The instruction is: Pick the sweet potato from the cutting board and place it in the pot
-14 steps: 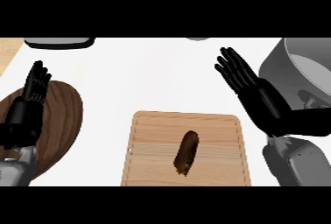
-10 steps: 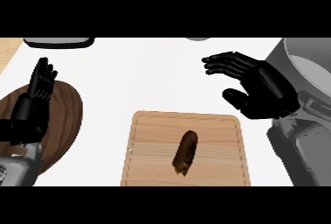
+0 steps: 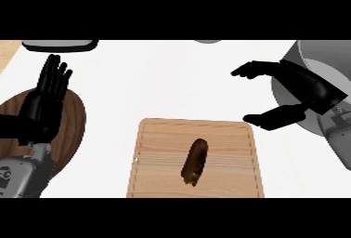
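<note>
moved: right robot hand (image 3: 308, 88) has swung in, fingers bent, thumb wide apart, holding nothing | left robot hand (image 3: 44, 102) rests open | sweet potato (image 3: 195, 161) lies on cutting board (image 3: 158, 139), pot (image 3: 332, 58) at right | probably hard, light, bumpy: grab its middle

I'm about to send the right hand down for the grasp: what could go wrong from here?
1. The sweet potato is slim and lies lengthwise on the cutting board; the open right hand, coming from the side, may roll it instead of enclosing it.
2. The pot sits close behind that hand, partly cut off by the view's right edge, so the right forearm could bump it and placing is hard to judge.
</note>
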Robot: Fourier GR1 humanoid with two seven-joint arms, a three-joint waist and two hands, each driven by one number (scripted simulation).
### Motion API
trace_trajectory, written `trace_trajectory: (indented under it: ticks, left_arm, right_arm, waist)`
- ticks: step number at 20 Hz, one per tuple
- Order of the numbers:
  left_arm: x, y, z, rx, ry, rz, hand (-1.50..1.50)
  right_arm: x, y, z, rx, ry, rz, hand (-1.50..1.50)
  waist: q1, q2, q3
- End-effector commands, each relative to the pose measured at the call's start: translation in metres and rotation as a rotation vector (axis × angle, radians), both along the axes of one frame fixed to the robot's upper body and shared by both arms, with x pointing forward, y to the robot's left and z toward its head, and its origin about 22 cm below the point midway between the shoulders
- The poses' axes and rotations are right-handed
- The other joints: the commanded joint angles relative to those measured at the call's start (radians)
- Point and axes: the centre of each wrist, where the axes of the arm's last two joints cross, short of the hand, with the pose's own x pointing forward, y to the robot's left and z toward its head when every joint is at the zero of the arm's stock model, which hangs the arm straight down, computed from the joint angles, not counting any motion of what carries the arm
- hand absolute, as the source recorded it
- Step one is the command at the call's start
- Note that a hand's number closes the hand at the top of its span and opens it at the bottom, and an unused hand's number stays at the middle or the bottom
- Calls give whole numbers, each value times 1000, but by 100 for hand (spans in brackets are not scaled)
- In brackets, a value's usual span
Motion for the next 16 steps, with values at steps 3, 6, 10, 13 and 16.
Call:
trace_trajectory:
  ticks: [3,6,10,13,16]
  left_arm:
    - [4,-9,-22,-25,14,15,0]
    - [4,-8,1,-45,23,-21,0]
    - [7,-3,0,-41,21,-22,0]
    - [9,-8,-3,-38,6,-22,0]
    - [19,-9,11,-45,23,-38,0]
  right_arm:
    - [-22,5,11,-194,-52,142,-150]
    - [-21,30,12,-347,-9,151,-150]
    - [-24,63,34,-518,88,197,-150]
    - [-30,98,30,-606,129,239,-150]
    - [-27,136,17,-639,157,221,-150]
  waist:
    - [-8,-2,3]
    - [6,-3,3]
    - [10,-5,1]
    - [10,-3,1]
    - [13,-1,2]
